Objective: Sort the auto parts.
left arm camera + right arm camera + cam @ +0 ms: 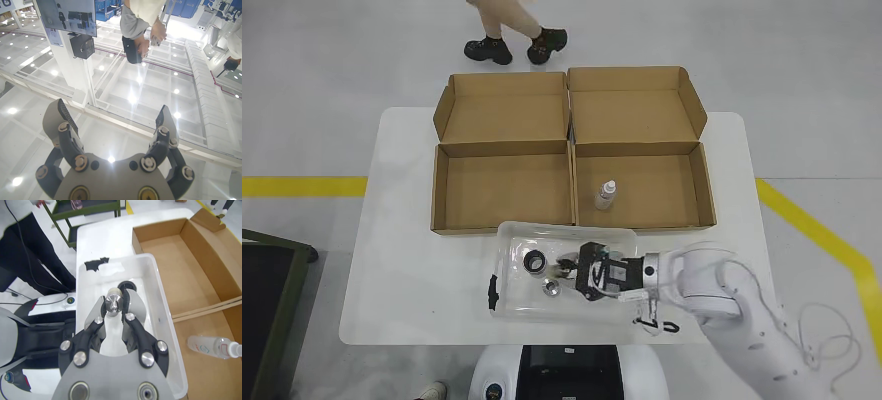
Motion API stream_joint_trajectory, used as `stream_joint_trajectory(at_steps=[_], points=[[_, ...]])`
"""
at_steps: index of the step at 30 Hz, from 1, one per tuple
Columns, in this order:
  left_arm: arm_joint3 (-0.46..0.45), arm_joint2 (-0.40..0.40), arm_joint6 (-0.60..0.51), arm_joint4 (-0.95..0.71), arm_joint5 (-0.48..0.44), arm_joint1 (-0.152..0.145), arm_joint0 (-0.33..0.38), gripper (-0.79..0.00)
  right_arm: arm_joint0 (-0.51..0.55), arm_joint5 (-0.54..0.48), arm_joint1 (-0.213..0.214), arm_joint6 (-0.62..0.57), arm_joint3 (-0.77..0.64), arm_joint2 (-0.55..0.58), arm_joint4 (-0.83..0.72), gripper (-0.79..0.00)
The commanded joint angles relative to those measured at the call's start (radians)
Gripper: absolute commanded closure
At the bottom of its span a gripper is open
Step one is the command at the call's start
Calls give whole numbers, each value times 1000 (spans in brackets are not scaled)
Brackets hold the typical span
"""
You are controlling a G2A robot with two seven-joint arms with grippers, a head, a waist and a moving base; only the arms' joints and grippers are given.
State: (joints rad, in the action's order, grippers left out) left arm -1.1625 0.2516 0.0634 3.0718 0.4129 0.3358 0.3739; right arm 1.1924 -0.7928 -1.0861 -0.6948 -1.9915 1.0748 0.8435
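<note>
The right jaws are closed on a shiny silver metal cylinder with a stepped cone nose [112,303]. Their ribbed pads [103,308] press its round flanks on both sides, above the clear plastic bin [162,306]. The part does not rest on the bin floor. Just beyond the jaw tips lies a black ring [127,286]. To one side of the jaws are two open brown cardboard boxes [189,262], one holding a clear spray bottle [209,346]. We judge the cylinder solid, stiff, heavy for its bulk and slick. It could pivot or slip, so the wide body is a better hold than the tapering nose. The left jaws are spread wide and empty, pointing up, away from the surface.
</note>
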Motion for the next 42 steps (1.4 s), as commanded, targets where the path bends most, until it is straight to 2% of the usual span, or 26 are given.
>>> stream_joint_trajectory(at_steps=[1, 11, 20, 42], points=[[0, 0, 0, 0, 0, 0, 0, -785, 3, -14, 2, 40, 5, 11, -31, 0], [0, 0, 0, 0, 0, 0, 0, -785, 26, -61, 8, 232, 49, 72, -186, 0], [0, 0, 0, 0, 0, 0, 0, -785, 46, -76, 10, 342, 92, 112, -213, 0], [0, 0, 0, 0, 0, 0, 0, -785, 63, -52, 14, 365, 97, 129, -168, 0]])
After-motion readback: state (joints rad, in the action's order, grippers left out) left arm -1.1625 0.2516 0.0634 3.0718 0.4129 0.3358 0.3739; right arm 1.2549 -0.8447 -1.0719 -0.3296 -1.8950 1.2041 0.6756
